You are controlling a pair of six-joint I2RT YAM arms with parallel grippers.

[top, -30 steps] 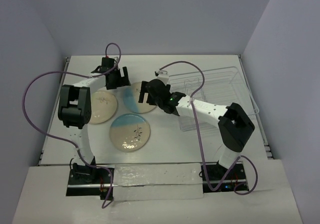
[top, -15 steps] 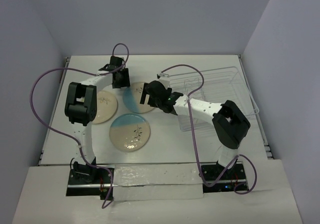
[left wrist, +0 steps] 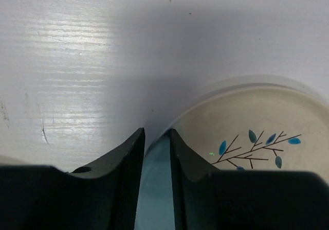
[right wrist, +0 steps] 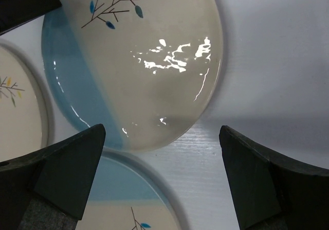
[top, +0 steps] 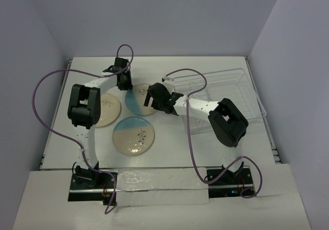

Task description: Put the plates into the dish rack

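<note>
I'm looking down on a white table [top: 169, 153] with a faintly grained, glossy surface that catches glare in the left wrist view [left wrist: 77, 50]. Three plates sit in a tight cluster on its left half. The all-cream plate [top: 105, 109] is furthest left. The far blue-and-cream plate [top: 141, 100] is just to its right, with its blue band towards the cream one. The near blue-and-cream plate [top: 134, 136] lies flat in front of both, blue half away from me. From the right wrist camera, a sliver of table shows between the far plate [right wrist: 133, 65] and the near one [right wrist: 128, 199]. I can't tell whether the far plate rests fully flat. The dish rack [top: 231, 83] stands on the right half, well apart from the plates.
</note>
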